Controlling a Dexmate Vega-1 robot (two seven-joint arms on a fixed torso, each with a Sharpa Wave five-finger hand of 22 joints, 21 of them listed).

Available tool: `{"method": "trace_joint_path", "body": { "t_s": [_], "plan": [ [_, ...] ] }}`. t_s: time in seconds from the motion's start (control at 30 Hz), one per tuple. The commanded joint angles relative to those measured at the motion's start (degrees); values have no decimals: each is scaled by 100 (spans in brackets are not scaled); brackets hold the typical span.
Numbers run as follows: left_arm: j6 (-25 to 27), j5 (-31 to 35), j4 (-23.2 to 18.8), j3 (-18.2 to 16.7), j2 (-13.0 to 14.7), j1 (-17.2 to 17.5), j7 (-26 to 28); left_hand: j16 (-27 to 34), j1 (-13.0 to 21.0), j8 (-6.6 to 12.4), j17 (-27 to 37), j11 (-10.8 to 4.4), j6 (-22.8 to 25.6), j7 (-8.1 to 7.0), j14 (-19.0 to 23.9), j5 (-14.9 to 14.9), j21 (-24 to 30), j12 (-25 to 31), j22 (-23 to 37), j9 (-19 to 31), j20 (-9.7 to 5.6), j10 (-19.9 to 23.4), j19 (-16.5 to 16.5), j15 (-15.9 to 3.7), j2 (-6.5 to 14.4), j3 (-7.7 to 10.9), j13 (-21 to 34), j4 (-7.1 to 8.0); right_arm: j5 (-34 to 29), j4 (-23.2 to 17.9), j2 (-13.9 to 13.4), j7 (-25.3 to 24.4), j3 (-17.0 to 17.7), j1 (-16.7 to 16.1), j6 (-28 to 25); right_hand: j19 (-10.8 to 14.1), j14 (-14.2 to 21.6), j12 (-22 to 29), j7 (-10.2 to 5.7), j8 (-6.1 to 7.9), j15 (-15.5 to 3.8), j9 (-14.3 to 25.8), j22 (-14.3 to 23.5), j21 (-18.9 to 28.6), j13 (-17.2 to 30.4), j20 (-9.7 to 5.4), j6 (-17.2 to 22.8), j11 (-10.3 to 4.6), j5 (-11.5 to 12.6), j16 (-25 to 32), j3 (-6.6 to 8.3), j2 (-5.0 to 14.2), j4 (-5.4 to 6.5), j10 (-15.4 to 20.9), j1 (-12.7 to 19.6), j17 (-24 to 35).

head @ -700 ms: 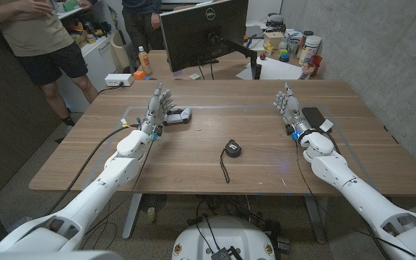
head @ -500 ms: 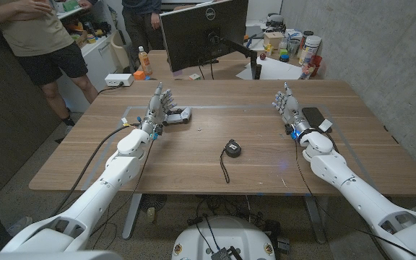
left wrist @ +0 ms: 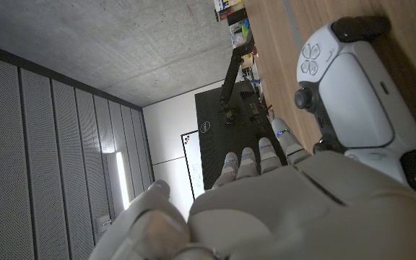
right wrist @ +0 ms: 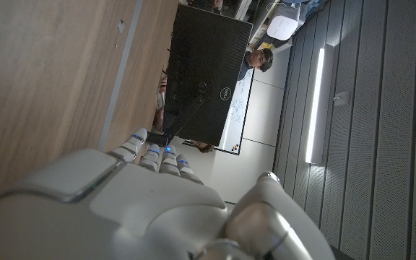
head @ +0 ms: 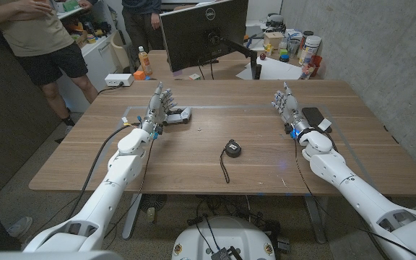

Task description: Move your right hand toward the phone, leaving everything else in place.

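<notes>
A dark phone (head: 313,115) lies on the wooden table (head: 251,173) at the far right, with a small white block (head: 326,125) at its near end. My right hand (head: 287,105) stands upright on its edge just left of the phone, fingers extended and apart, holding nothing. My right hand (right wrist: 157,209) also appears from behind in the right wrist view. My left hand (head: 159,107) stands upright at the far left, fingers spread, beside a white game controller (head: 180,115). The controller (left wrist: 352,94) lies just past my left hand (left wrist: 280,209) in the left wrist view.
A black tape measure (head: 232,149) with a dangling cord lies mid-table. A monitor (head: 203,30) stands behind the far edge. People stand at the back left (head: 38,36). Cluttered items (head: 295,47) sit on a desk at the back right.
</notes>
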Motion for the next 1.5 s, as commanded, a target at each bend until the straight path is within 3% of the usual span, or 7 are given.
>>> {"method": "trace_joint_path", "body": {
  "t_s": [0.03,0.3,0.6,0.8,1.17,1.43,1.5],
  "plan": [
    [177,582,-2,-533,-469,17,-390,25,8,20,25,39,-27,525,-14,41,27,25,23,19,43,-2,19,27,262,28,14,9,-493,24,-60,-225,-76,17,365,43,53,31,12,31,-9,30,16,53,28,-20,74,12,23,33,23,48,-2,64,19,13],
    [220,755,-5,-694,-612,13,-500,23,6,19,26,37,-27,525,-18,40,24,24,23,19,36,-4,19,33,260,26,14,10,-1499,185,-181,-745,-250,119,841,-7,21,8,-91,2,-19,32,20,12,30,376,84,-34,24,-4,21,47,-16,50,44,16],
    [269,879,-3,-799,-698,-7,-598,23,5,18,26,51,-31,525,-20,39,17,23,24,19,36,-6,13,33,256,21,14,10,-2783,410,-294,-1529,-380,236,1383,-27,85,7,-341,36,5,32,24,-16,31,408,235,-54,22,10,38,61,-46,85,92,17],
    [287,927,4,-847,-743,-17,-641,22,2,18,26,42,-31,525,-23,38,15,24,24,19,35,-5,16,34,252,17,14,11,-3618,473,-403,-2023,-476,305,1516,-58,144,25,-547,44,28,34,29,-61,39,934,354,-57,-14,10,98,92,-134,205,219,25],
    [306,951,16,-906,-800,-38,-727,20,3,17,25,51,-32,525,-26,37,9,22,24,19,31,-11,15,34,247,12,14,9,-5588,436,-692,-3170,-815,439,1553,-140,172,37,-877,31,39,37,41,-129,45,1005,417,-287,-74,7,197,123,-282,320,415,33],
    [308,941,59,-929,-825,-75,-809,21,1,15,25,47,-39,525,-25,37,6,22,25,19,32,-12,15,33,244,9,14,9,-6601,408,-845,-3858,-1132,546,1291,-249,182,28,-905,19,22,38,43,-186,47,1040,401,-325,-101,8,240,123,-358,324,511,35],
    [312,960,63,-925,-824,-83,-810,22,1,15,25,37,-37,525,-24,37,5,21,25,19,19,-14,15,34,244,8,14,9,-6879,461,-880,-4075,-1246,609,1274,-326,172,33,-1063,73,37,39,49,-240,52,1050,577,-437,-156,2,341,136,-521,378,720,40]
  ]
}}
